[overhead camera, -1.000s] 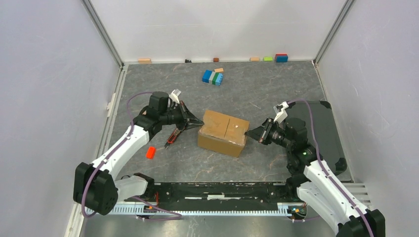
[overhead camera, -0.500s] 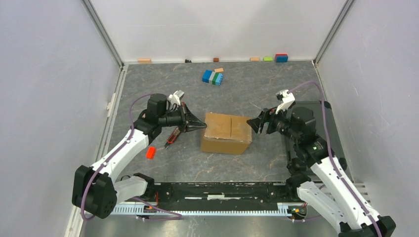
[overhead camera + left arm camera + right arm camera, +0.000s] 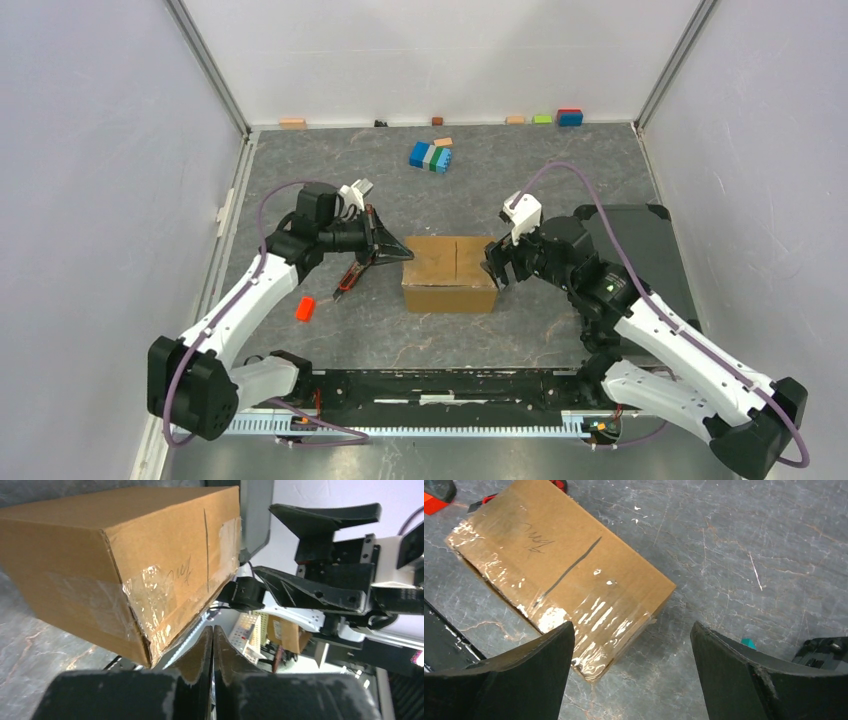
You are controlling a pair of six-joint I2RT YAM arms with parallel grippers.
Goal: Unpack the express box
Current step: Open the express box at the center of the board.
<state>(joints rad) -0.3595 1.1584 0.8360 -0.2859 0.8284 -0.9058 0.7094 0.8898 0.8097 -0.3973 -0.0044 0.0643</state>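
The express box is a brown cardboard carton, taped shut, lying in the middle of the floor with its long side square to the arms. My left gripper is shut, its tips at the top left corner of the box. In the left wrist view the closed fingers point just past the taped corner of the box. My right gripper hangs open above the box's right end. The right wrist view looks down on the box with the gripper spread wide over its near corner, holding nothing.
A red and black cutter lies left of the box, below my left gripper. A small red block sits nearer the arms. A blue-green block cluster is further back. A flat black tray lies at the right. Small blocks line the back wall.
The right gripper opened and swung left and up over the box's right end. The box turned from skewed to square. The left gripper stayed shut at the box's left corner.
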